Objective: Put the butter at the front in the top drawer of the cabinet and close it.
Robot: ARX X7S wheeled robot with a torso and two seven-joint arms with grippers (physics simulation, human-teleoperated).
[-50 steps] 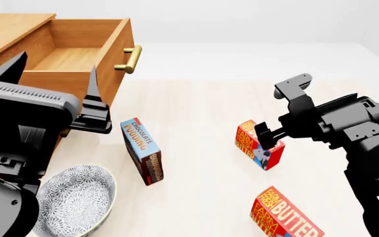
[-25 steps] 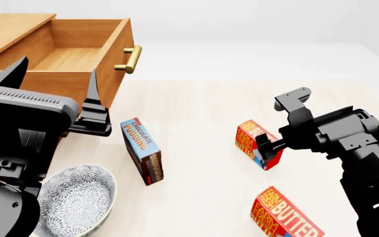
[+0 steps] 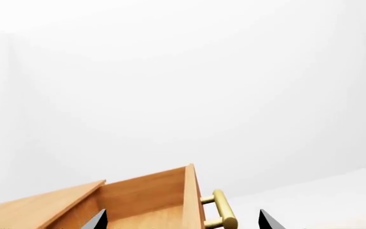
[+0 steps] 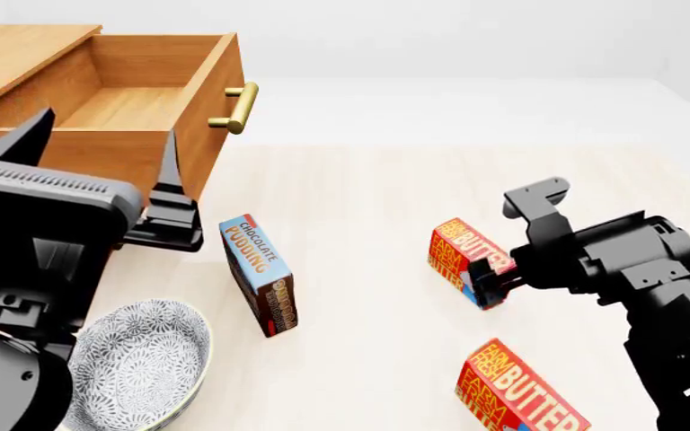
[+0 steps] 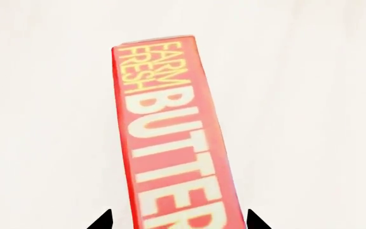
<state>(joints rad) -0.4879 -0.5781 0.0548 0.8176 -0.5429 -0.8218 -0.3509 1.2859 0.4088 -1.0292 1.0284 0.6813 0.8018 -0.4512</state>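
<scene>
Pale, near-white flooring (image 4: pixel 369 189) spreads under everything, meeting a blank white wall behind. At the head view's upper left stands the orange-brown cabinet (image 4: pixel 15 45), its top drawer (image 4: pixel 141 99) pulled out and showing a bare wooden floor, brass bar handle (image 4: pixel 237 108) at its front. The left gripper (image 4: pixel 93 193) hangs before the drawer front, its two dark fingers spread wide with nothing between them. The right gripper (image 4: pixel 489 274) sits low at the butter (image 4: pixel 465 260), a red carton lying on the floor mid-scene; its wrist view shows both fingertips parted on either side of the carton's narrow face, apart from it. A second butter carton (image 4: pixel 519 395) lies nearer the robot. A patterned bowl (image 4: pixel 141 364) rests lower left, and a chocolate pudding box (image 4: pixel 261 274) stands beside it.
</scene>
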